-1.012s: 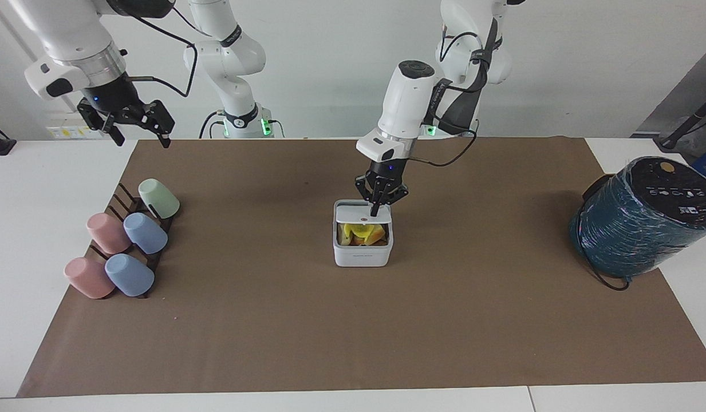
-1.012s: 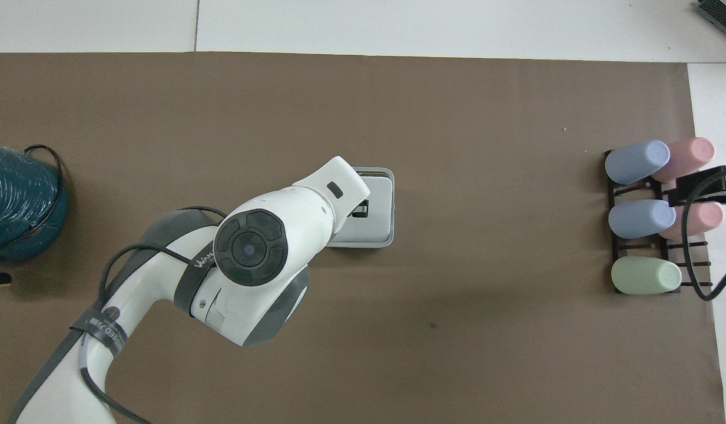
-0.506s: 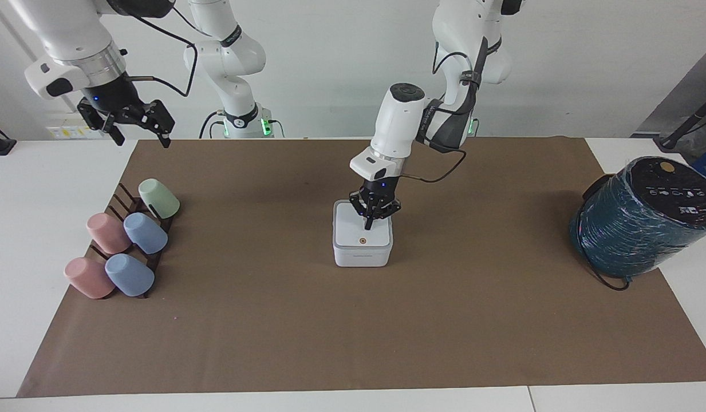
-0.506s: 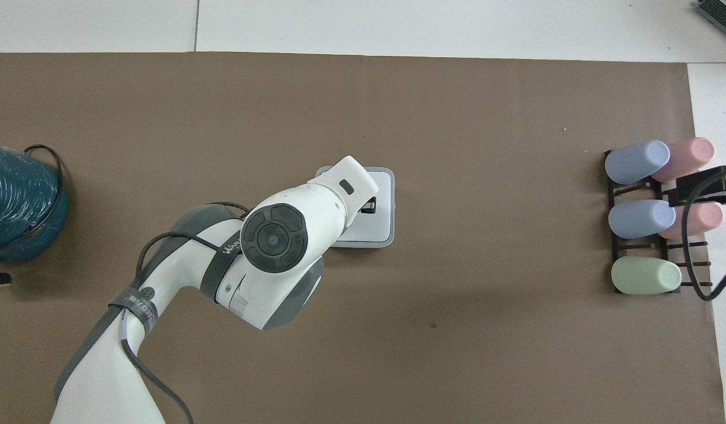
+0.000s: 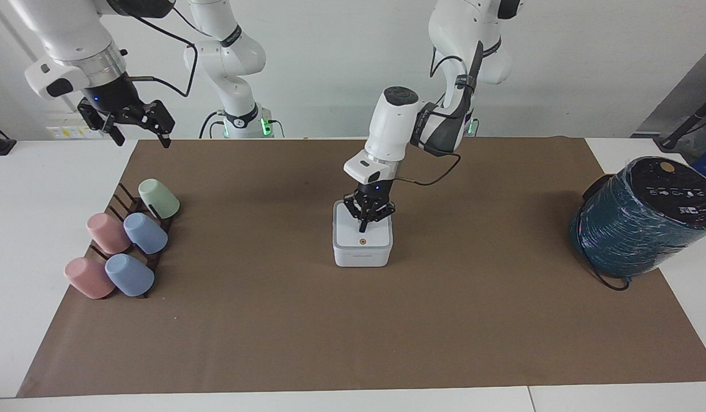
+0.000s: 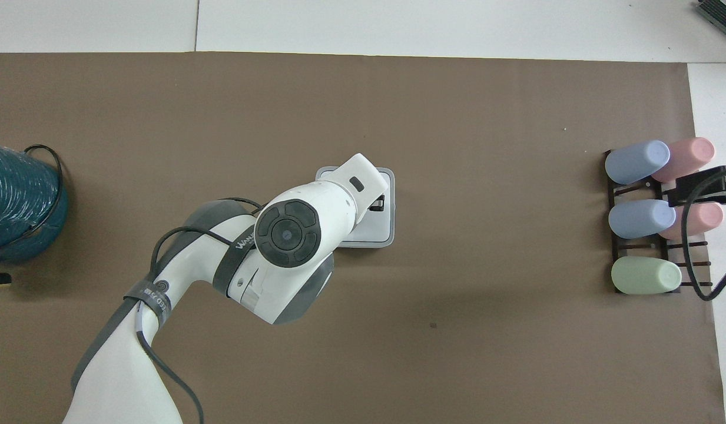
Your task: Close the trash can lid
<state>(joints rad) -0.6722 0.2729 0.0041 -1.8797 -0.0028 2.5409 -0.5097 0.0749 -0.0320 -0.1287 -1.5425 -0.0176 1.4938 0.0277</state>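
The small white trash can [image 5: 362,258] stands in the middle of the brown mat. Its white lid [image 5: 373,238] with the orange-red dot lies flat on the rim, shut; the contents are hidden. My left gripper [image 5: 362,228] points down with its fingers together, the tip touching the lid's top just nearer to the robots than the dot. In the overhead view the left arm covers much of the trash can [image 6: 379,237]. My right gripper [image 5: 142,136] waits open and empty, raised over the mat's edge at the right arm's end.
A dark rack with several pink, blue and green cups [image 5: 126,243] lies at the right arm's end of the table. A large dark teal wrapped cylinder [image 5: 639,220] with a black cable stands at the left arm's end.
The lid, half raised a second ago with yellow contents showing, has dropped flat onto the can. My left gripper followed it down and shifted slightly along the lid. The right arm stayed still.
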